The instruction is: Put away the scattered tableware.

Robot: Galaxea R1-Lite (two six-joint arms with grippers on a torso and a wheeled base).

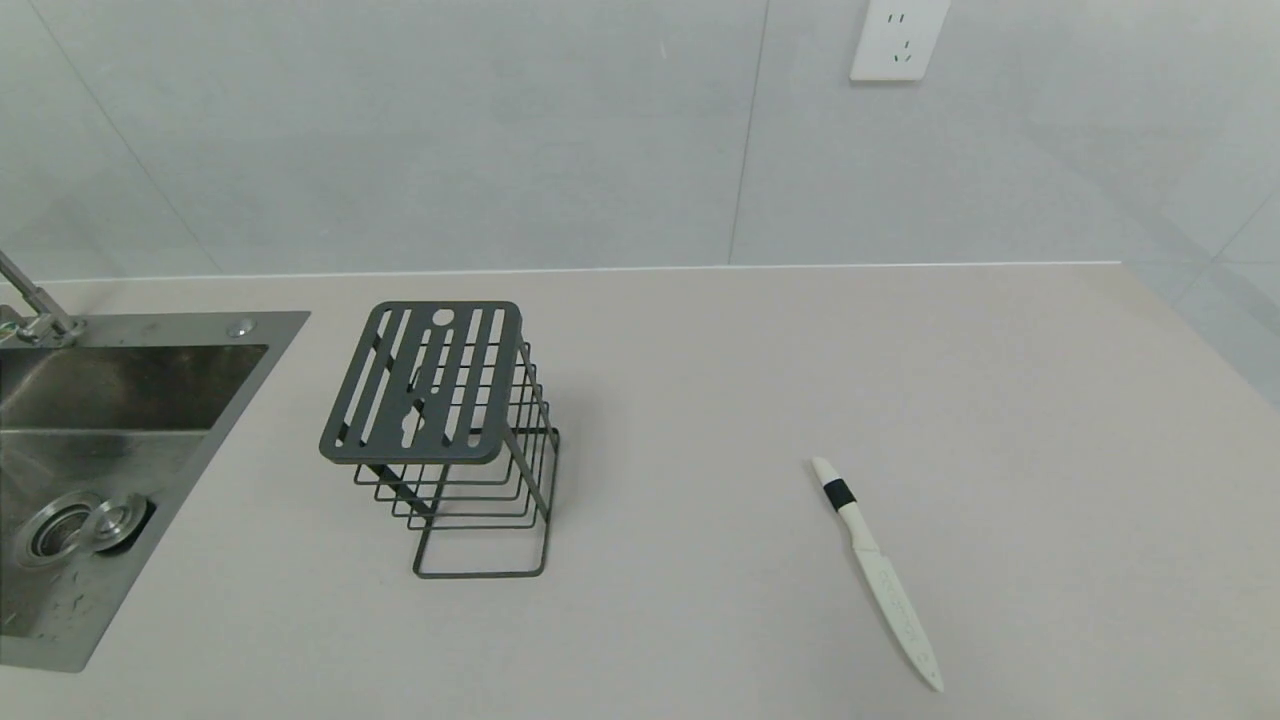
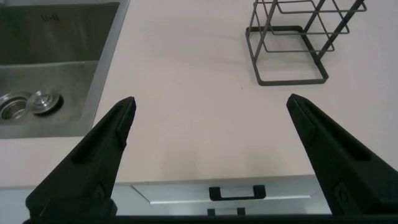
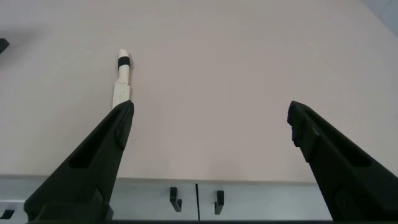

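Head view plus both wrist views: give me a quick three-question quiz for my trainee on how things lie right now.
1. True or false: the knife stands in the rack.
2. What sits on the counter to the robot's left of the rack? A. sink B. wall outlet C. knife
3. Fill in: the left gripper and the right gripper are both ____.
Key: 1 false, it lies flat on the counter; 2 A; 3 open.
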